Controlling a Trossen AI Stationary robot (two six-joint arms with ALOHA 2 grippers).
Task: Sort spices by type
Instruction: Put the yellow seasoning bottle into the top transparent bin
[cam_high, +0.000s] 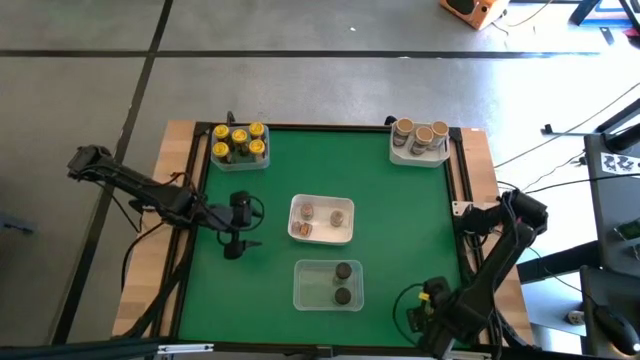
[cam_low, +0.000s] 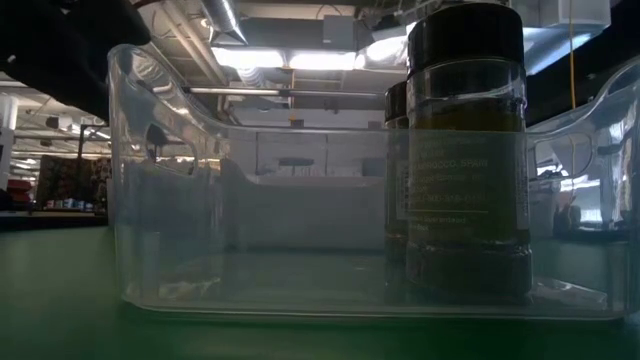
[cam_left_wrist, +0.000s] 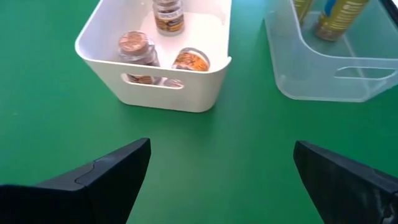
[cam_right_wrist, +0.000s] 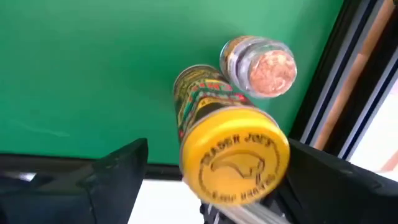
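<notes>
Four bins, high view: the spices are sitting grouped on the green table (cam_high: 400, 230). The yellow-lidded jars (cam_high: 239, 142) are standing in a clear bin at the far left corner. Three tan-lidded jars (cam_high: 420, 133) are in the far right bin, and three brown-lidded jars (cam_high: 320, 215) are in the white bin (cam_high: 322, 238) at the middle. Two dark-lidded jars (cam_high: 343, 282) are in the near clear bin (cam_high: 310, 290).
Left arm, high view: the left gripper (cam_high: 240, 218) is hovering over bare table just beside the white bin.
Right arm, high view: the right gripper (cam_high: 428, 298) is hanging at the table's near right edge.
Low view: the dark-lidded jars (cam_low: 465, 150) are standing upright, one behind the other, inside the near clear bin (cam_low: 170, 200).
Left wrist view: the left claw is spread wide and carrying nothing, and it is facing the white bin (cam_left_wrist: 155, 93). One jar (cam_left_wrist: 189, 60) in there is lying on its side.
Right wrist view: a yellow-lidded jar (cam_right_wrist: 233, 158) is sitting between the right claw's parted fingers, apparently not clamped. A brown-lidded jar (cam_right_wrist: 261, 65) is touching it by the table's rim.
Progress: most jars seem to be resting with their own kind.
Remaining: those two stray jars are probably waiting for the yellow bin and the white bin.
</notes>
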